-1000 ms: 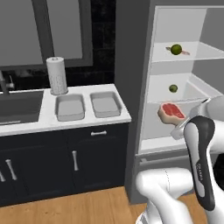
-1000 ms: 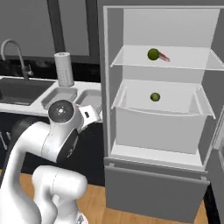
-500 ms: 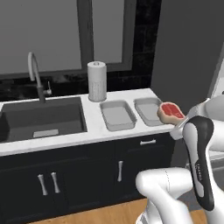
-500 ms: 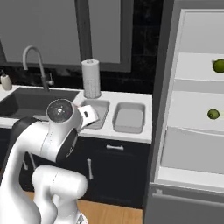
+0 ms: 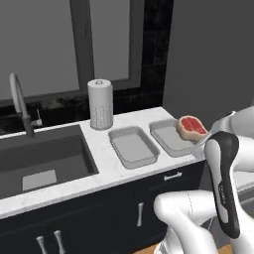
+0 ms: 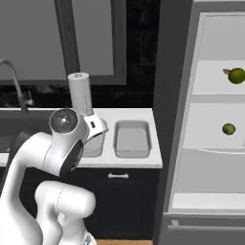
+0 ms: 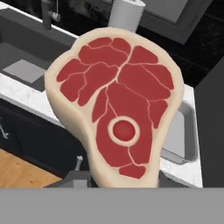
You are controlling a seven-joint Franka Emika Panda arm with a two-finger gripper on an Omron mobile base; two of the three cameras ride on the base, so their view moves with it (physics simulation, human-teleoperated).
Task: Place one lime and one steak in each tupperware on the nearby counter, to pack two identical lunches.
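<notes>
Far left in the left base view, curved silver tap (image 5: 19, 101) over a dark sunken sink basin (image 5: 42, 158), set into the white marble-look counter (image 5: 106, 174) above dark cabinets with silver bar handles (image 5: 140, 214). Next along, tall white paper-towel roll (image 5: 100, 104) upright at the back of the counter. Then two shallow grey rectangular tupperware trays side by side, apart from each other: left tray (image 5: 133, 146) bare, right tray (image 5: 170, 137) partly hidden behind the raw red steak with pale fat rim (image 5: 191, 127). Steak held up in the air in front of the right tray's far right corner in the left base view, clamped at its lower end by the two-finger gripper (image 7: 114, 183); fingers themselves partly visible on either side of the meat in the hand view, jaws wide apart on it. Seen from the right base view, white arm in front of the left tray, right tray (image 6: 132, 138) bare inside. Further right, open grey fridge (image 6: 210, 143) with two round green limes, one on the upper shelf (image 6: 236, 75), one on the shelf below (image 6: 228, 128).
</notes>
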